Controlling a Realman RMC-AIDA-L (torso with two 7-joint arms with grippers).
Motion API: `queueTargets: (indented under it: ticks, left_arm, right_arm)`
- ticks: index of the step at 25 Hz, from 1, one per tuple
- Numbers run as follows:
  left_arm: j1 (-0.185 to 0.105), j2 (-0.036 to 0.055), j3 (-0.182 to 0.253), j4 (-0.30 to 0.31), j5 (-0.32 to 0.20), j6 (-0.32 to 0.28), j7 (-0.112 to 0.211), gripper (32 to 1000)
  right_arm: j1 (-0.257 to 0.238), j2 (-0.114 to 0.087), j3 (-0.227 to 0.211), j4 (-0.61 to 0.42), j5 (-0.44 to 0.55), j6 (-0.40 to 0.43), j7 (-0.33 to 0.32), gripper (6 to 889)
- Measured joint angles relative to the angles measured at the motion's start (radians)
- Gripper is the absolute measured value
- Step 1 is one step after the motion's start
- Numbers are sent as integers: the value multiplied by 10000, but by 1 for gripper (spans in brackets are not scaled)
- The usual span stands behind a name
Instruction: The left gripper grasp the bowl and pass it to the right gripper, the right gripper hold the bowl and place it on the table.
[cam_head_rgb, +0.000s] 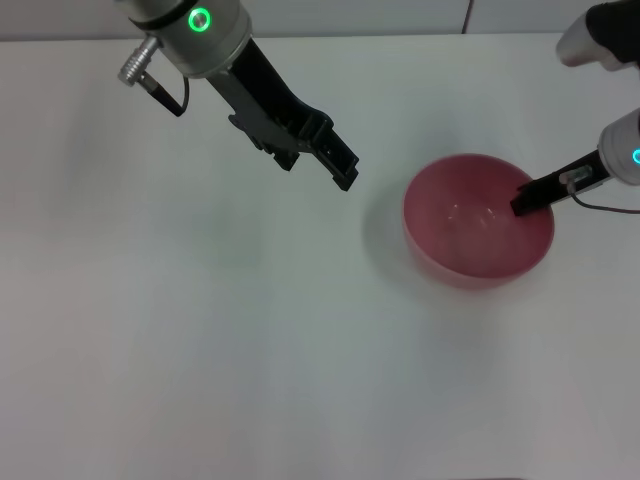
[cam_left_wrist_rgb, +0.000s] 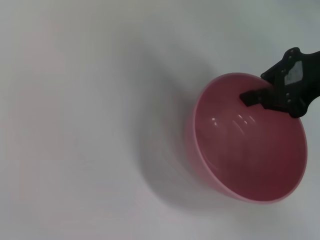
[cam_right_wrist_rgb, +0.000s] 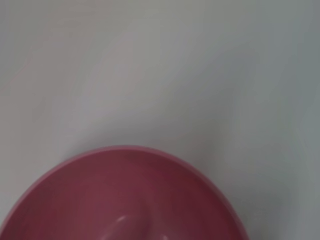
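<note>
A: Where is the pink bowl (cam_head_rgb: 478, 222) now?

B: It stands upright on the white tabletop (cam_head_rgb: 200, 340), and the right claw (cam_head_rgb: 524, 204) is at its rim, on the side nearest the right arm. In the left wrist view one black finger reaches over the rim into the bowl. It seems to pinch the wall, but I cannot tell if the fingers are really closed on it.

A: And the left claw (cam_head_rgb: 343, 170)?

B: It is beside the bowl, apart from it and not touching, on the side opposite the right claw. It holds nothing. Whether its fingers are open or together, I cannot tell from here.

A: So how far is the task?

B: I judge that the bowl is already at the right arm and is set down, or almost set down (its shadow lies close under it, so I think it rests on the tabletop).

A: What can go wrong?

B: If the right claw pulls back before the rim is free, the finger inside can hook the wall and tip or drag the bowl. The plastic looks light and glossy, so it may slide easily.
</note>
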Motion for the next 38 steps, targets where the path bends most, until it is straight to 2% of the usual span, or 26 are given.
queueTargets:
  ticks: [16, 21, 26, 35, 38]
  left_arm:
    - [0, -6, 0, 0, 0, 30, 15, 861]
    - [1, -6, 0, 0, 0, 31, 16, 861]
    - [12, -6, 0, 0, 0, 46, 16, 861]
    - [16, -6, 0, 1, 0, 62, 16, 861]
    - [21, -6, 0, 1, 0, 62, 16, 861]
  right_arm:
    - [20, -1, -101, -57, -31, 110, -74, 141]
    - [20, -1, -46, -75, -10, 134, -115, 342]
    - [20, -2, -26, -96, -1, 134, -180, 579]
    - [44, -2, -15, -99, 20, 135, -255, 818]
    - [74, -2, -16, -99, 22, 138, -256, 855]
